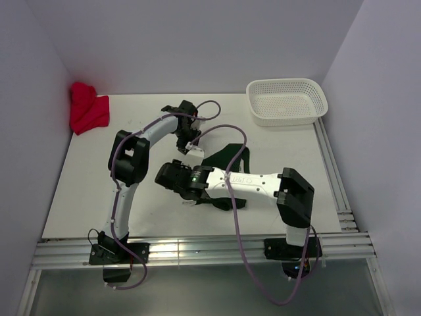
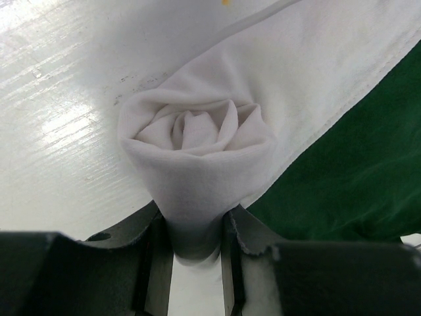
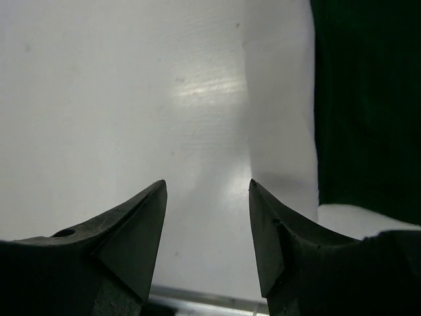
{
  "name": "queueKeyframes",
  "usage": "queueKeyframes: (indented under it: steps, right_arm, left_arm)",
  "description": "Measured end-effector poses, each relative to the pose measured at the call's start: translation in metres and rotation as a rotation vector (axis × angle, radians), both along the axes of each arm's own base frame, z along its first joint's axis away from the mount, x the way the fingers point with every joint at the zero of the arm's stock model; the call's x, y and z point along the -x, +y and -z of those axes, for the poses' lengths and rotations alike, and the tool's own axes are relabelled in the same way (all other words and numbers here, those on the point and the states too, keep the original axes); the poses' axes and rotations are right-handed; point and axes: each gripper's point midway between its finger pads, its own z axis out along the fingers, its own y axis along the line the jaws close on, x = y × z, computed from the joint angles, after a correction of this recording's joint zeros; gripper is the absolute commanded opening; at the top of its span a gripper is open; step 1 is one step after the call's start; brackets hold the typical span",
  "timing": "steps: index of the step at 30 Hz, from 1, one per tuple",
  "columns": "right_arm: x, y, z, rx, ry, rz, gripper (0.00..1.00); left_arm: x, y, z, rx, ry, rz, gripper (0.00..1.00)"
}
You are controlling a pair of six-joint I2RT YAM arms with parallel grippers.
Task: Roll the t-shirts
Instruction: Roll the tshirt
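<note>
In the left wrist view my left gripper [image 2: 194,220] is shut on the end of the white t-shirt [image 2: 197,141], which is wound into a tight spiral roll on the table. The dark green t-shirt [image 2: 348,178] lies right beside it, under the white cloth's hem. In the top view the left gripper [image 1: 193,146] is at the green shirt's [image 1: 227,158] left edge; the white shirt hardly shows against the white table. My right gripper [image 1: 164,176] points left, open and empty [image 3: 207,187], above the bare table, with the green shirt [image 3: 368,99] to its right.
A bright red cloth bundle [image 1: 87,106] lies in the far left corner. A white perforated basket [image 1: 287,100] stands at the far right. Aluminium rails [image 1: 197,250] run along the near edge and the right side. Walls enclose the table.
</note>
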Motion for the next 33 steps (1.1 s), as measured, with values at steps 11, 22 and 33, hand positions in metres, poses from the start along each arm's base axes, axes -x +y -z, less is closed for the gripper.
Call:
queueKeyframes:
  steps: [11,22,33]
  right_arm:
    - [-0.062,-0.018,0.071,0.278,0.005,0.056,0.59]
    - [-0.046,-0.021,0.083,0.383,0.032,0.066,0.59]
    - [-0.032,-0.031,0.100,0.436,0.063,0.081,0.57]
  left_arm:
    - [0.000,0.000,0.000,-0.013,-0.006,0.002,0.19]
    - [0.000,0.000,0.000,-0.028,0.004,0.004,0.36]
    - [-0.004,0.001,0.003,-0.059,0.034,0.007,0.55]
